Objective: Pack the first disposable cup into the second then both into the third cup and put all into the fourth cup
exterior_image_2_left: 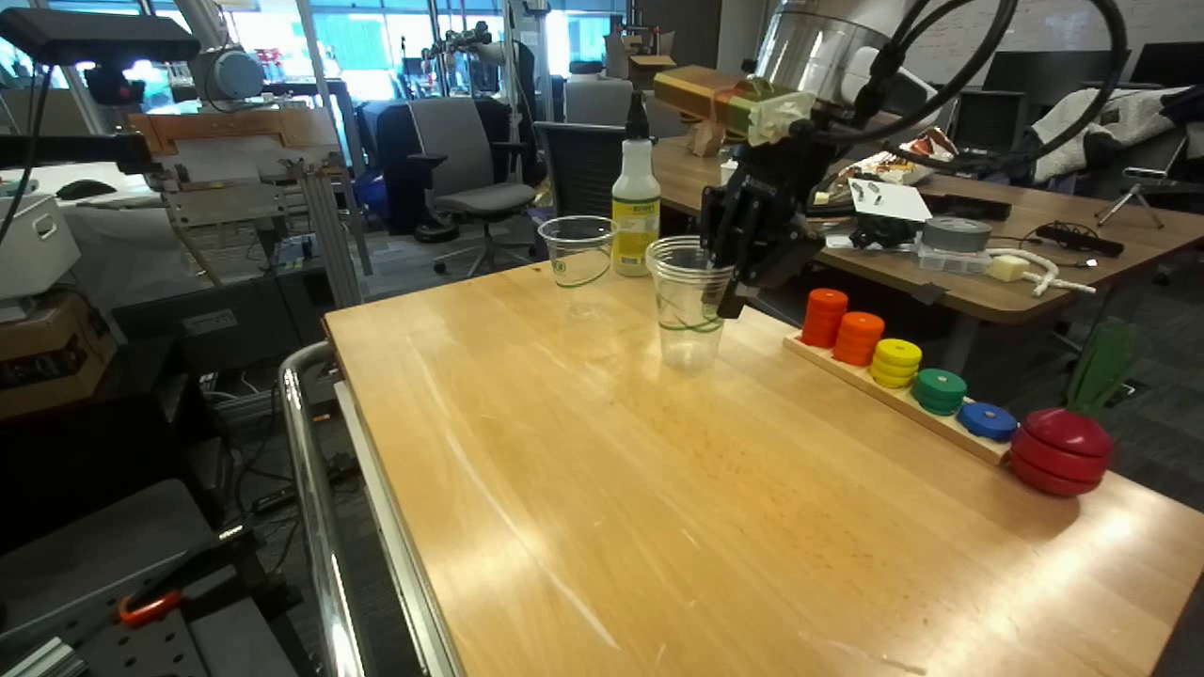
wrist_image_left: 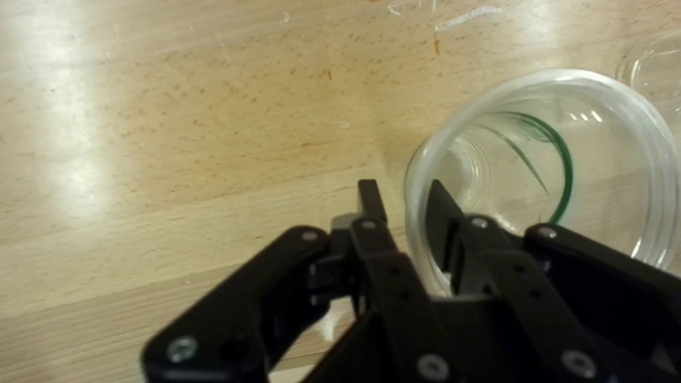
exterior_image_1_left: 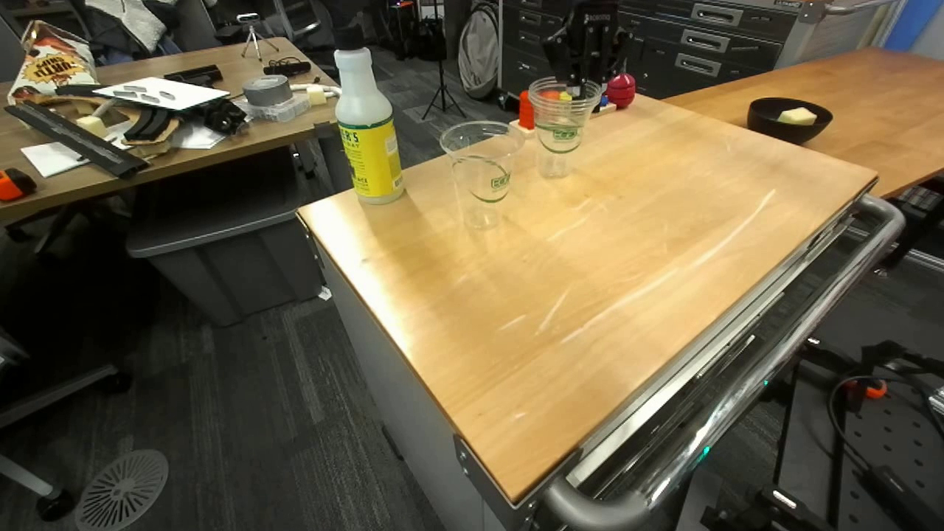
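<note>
The gripper (wrist_image_left: 403, 192) straddles the wall of the cup stack (exterior_image_2_left: 691, 343). One finger (wrist_image_left: 442, 218) reaches down inside the rim; its partner stands outside, and in the wrist view a strip of bare tabletop (exterior_image_2_left: 705, 527) shows between it and the plastic. The jaws are apart by a narrow gap, around the wall rather than clamped on it.

The stack stands upright near the edge opposite the metal rail (exterior_image_2_left: 320, 527). Several rims show one above another, so I take it for three nested cups. The lone cup (exterior_image_1_left: 483, 177), presumably the fourth, is upright too, apart from the stack and nearer the corner where the bottle (exterior_image_1_left: 371, 158) stands.

The coming move turns on this: the stack lies between the jaws and the lone cup. In the wrist view, what looks like part of that cup shows past the stack's opposite rim. My judgement is that the jaws should close on all the walls together, lift straight up until the base clears the lone cup's rim, then carry toward the bottle's corner. Held by one side, the stack may tilt and catch that rim.
</note>
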`<action>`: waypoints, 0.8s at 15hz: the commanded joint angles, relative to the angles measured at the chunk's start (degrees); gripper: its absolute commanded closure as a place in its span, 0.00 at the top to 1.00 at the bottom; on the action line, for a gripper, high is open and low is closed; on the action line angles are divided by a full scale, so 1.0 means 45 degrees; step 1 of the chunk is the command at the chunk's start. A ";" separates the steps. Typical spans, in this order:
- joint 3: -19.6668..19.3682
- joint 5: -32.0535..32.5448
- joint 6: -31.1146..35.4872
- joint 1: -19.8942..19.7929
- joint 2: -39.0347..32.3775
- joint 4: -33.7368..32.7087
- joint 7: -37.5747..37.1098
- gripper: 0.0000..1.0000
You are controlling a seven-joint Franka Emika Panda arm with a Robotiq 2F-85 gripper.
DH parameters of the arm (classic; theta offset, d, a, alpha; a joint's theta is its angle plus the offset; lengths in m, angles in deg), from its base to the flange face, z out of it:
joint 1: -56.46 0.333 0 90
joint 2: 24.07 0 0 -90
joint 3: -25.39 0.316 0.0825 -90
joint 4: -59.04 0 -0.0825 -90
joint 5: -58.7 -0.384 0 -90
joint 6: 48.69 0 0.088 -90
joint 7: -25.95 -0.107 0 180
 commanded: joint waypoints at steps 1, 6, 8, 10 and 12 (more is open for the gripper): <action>-0.0113 0.0099 0.0345 0.0081 0.0824 0.0466 -0.0085 0.00; -0.0181 0.0032 -0.0025 0.0001 0.1413 0.1098 0.0027 0.02; -0.0208 -0.0191 -0.0348 -0.0092 0.1820 0.1348 0.0090 0.02; -0.0219 -0.0263 -0.0588 -0.0091 0.2455 0.1576 0.0123 0.02; -0.0172 -0.0152 -0.0765 0.0043 0.3216 0.1756 0.0165 0.02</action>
